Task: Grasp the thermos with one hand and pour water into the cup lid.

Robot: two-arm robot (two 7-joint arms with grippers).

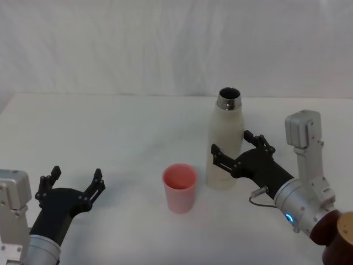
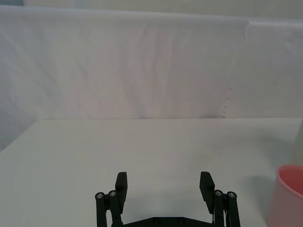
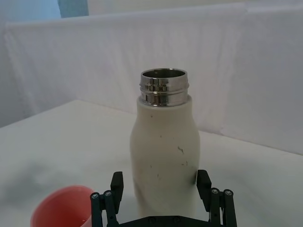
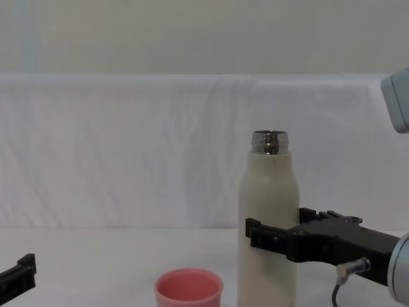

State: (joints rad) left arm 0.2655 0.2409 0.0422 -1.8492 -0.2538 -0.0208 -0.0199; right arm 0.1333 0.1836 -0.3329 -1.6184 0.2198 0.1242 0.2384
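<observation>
Black jaws are standing spread on either side of the thermos (image 1: 225, 144), and we are seeing them reach around its lower body without being able to tell whether the pads are pressing the wall yet. In the right wrist view the two fingers (image 3: 117, 182) are flanking the cream-white bottle (image 3: 164, 158), one on each side, with the bottle sitting squarely between them. We are calling this the right gripper (image 1: 237, 152); in the chest view it (image 4: 271, 235) is coming in from the right at about the bottle's lower half, its near finger crossing in front of the bottle (image 4: 268, 211).

The thermos is standing upright on the white table (image 1: 110, 132), its shiny steel neck open at the top and uncapped. Just beside it, on the robot's left, the cup lid (image 1: 179, 187) is standing mouth up, near the bottle but apart from it. We are seeing the same salmon-pink cup low in the chest view (image 4: 188, 289) and at the lower corner of the right wrist view (image 3: 61, 208).

Farther out, the left gripper (image 1: 74, 184) is hanging over the table's near left part, well apart from both things, its jaws wide apart and holding nothing. Its wrist view is showing the two fingers (image 2: 121, 184) gaping over bare table, with the cup lid's edge (image 2: 286, 198) off to one side.
</observation>
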